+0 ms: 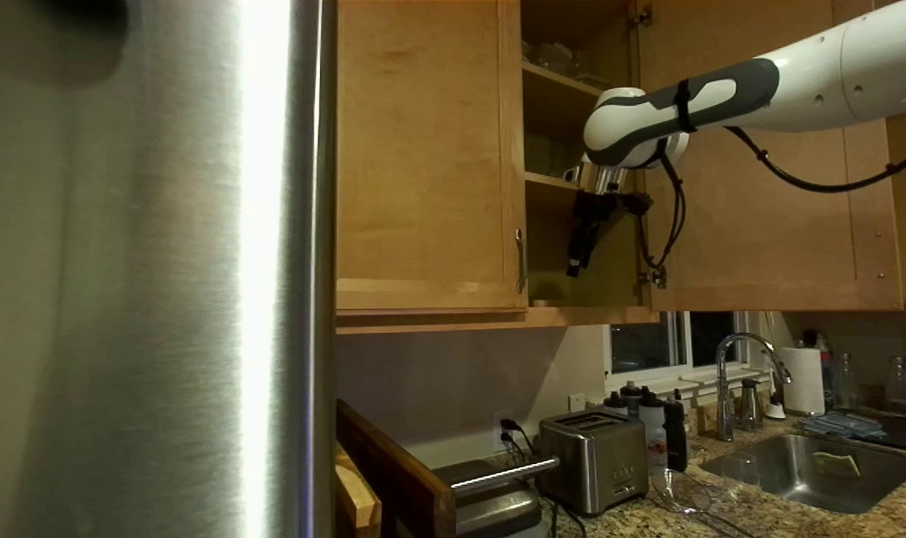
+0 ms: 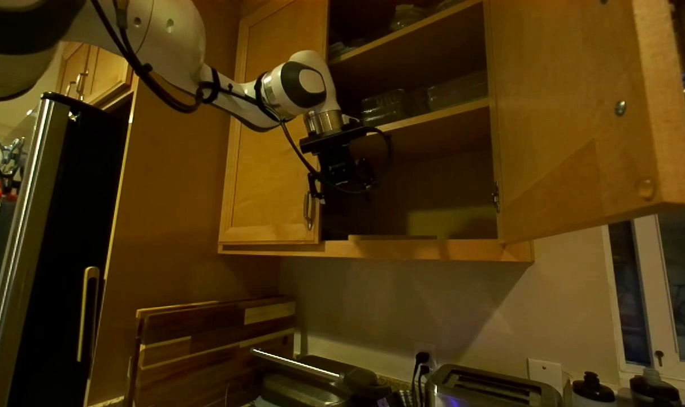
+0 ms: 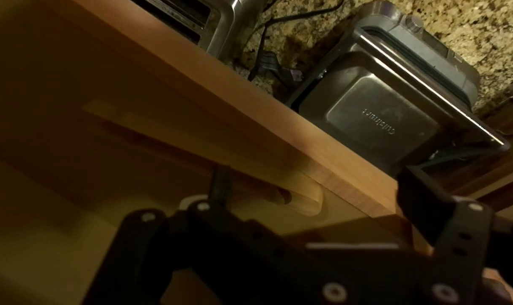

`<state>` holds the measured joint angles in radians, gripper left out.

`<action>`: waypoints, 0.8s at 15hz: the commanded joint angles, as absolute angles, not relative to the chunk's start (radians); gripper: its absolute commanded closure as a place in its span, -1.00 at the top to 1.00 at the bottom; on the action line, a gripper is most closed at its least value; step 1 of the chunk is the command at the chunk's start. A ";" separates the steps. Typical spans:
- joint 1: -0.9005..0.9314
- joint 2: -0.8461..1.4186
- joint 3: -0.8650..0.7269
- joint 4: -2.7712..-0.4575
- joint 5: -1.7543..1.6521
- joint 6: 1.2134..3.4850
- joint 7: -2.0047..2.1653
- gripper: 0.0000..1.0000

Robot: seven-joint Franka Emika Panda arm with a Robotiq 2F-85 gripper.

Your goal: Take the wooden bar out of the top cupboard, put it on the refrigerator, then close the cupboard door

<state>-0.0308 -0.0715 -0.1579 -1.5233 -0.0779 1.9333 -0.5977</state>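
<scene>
Wooden bar (image 3: 210, 151) lies below the empty, wide-spread gripper (image 3: 315, 176). Descending askew, it could snag the top cupboard's edge (image 3: 239, 93) beneath.

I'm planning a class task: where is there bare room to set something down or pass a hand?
Setting down: the floor of the top cupboard, behind the wooden bar, looks bare, though dim. Passing a hand: in front of the wall, between that cupboard and the toaster below. Crowded: the counter, with boards, a Cuisinart appliance, that toaster and bottles.
</scene>
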 commanded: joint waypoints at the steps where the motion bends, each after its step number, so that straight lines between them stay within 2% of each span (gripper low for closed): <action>1: -0.050 -0.065 -0.140 -1.511 -0.075 1.927 -0.601 1.00; 12: -0.073 0.052 -0.140 -1.371 -0.002 1.953 -0.923 1.00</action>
<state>-0.0401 0.0052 -0.1495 -1.4376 -0.0447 1.9592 -0.8086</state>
